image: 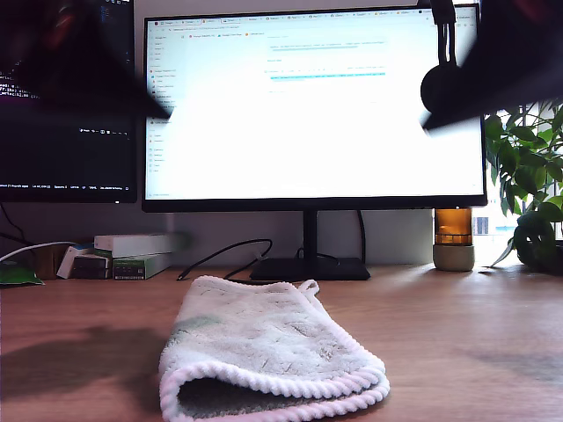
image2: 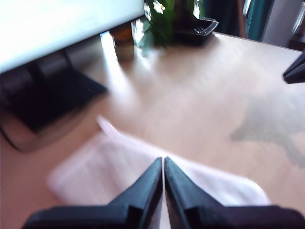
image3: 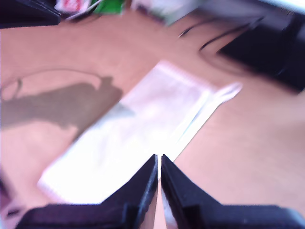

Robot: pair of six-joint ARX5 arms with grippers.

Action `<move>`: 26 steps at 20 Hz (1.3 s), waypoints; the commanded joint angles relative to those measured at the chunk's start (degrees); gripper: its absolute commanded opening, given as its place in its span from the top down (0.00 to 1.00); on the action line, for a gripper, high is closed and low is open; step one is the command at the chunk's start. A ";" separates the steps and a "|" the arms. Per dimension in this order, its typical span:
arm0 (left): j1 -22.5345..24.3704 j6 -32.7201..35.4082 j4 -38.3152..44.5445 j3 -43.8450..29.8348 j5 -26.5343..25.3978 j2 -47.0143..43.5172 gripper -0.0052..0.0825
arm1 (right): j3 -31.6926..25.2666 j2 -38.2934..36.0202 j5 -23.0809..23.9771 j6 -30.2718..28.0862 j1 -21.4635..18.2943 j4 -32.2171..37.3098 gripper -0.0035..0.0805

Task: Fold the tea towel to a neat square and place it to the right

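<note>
Tea towel point(image: 268, 352), pale pinkish fluffy terry, lies folded over on the wooden desk point(image: 475, 325), seemingly mid-fold. My first gripper point(image2: 164, 162) and my second gripper point(image3: 159, 158) hover above it, jaws closed and empty, likely for regrasping

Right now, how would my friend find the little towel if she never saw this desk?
Start at the big bright monitor in the middle of the exterior view. On the wooden desk just in front of its stand lies the tea towel, folded over. It is the only soft, fluffy, pale thing there, edged with a thick ribbed hem.
</note>
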 commanded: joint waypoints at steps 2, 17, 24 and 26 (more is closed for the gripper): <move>-4.20 -1.38 -3.15 -3.32 -0.98 -3.82 0.96 | -0.87 -0.90 0.04 -0.70 1.44 -4.26 0.97; -16.92 40.13 -11.67 -3.26 -11.50 -0.98 0.53 | -0.87 8.39 -3.19 -46.99 2.97 -3.45 0.54; -19.52 56.61 -11.85 -3.26 -12.70 8.24 0.47 | -0.76 12.76 -2.99 -50.42 2.95 -0.48 0.54; -19.50 60.76 -11.13 -3.26 -12.72 11.47 0.47 | -0.59 12.76 -2.99 -50.12 2.95 -0.33 0.54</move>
